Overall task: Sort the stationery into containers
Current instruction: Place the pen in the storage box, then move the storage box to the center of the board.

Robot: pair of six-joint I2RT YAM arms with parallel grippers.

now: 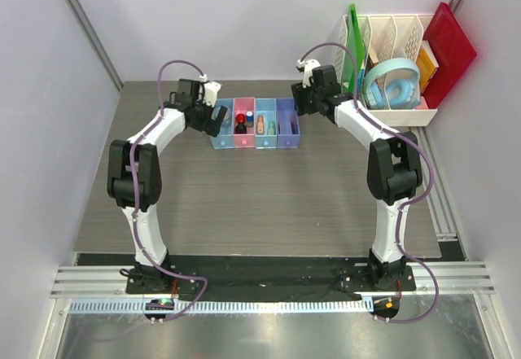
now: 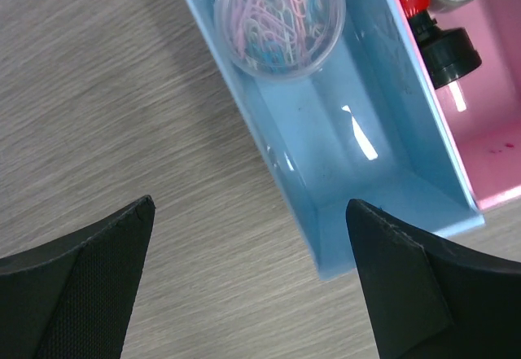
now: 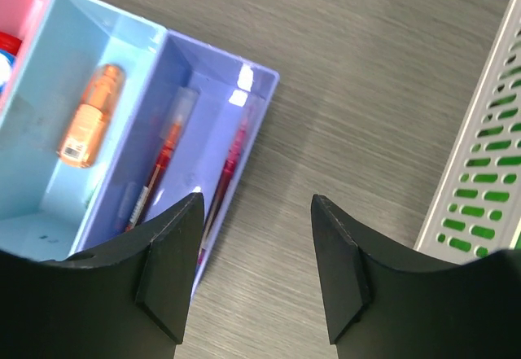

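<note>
One grey wood-grain table [image 1: 244, 204], seen from above. At its far right corner, one white slotted rack [image 1: 403, 116].

Two white-and-black arms, left arm [image 1: 138, 172] and right arm [image 1: 392, 168], both bent inward. Between them, one row of four joined bins: first light-blue bin [image 1: 221, 135], pink bin [image 1: 243, 137], second light-blue bin [image 1: 265, 137], purple-blue bin [image 1: 287, 135].

Left gripper [image 2: 251, 203] at the row's left end, over the first light-blue bin's edge, jaws spread wide, nothing between them. Right gripper [image 3: 256, 200] at the row's right end, over the purple-blue bin's outer edge, jaws partly apart, gripping nothing.

- In the first light-blue bin: one clear round case [image 2: 281, 17] of coloured paper clips.
- In the pink bin: one red piece with a black cap [image 2: 431, 41] and one small bottle with a blue cap.
- In the second light-blue bin: one orange bottle [image 3: 89, 115] and one light green bottle [image 1: 271, 125].
- In the purple-blue bin: two red pens [image 3: 230, 159], lengthwise, side by side.
</note>
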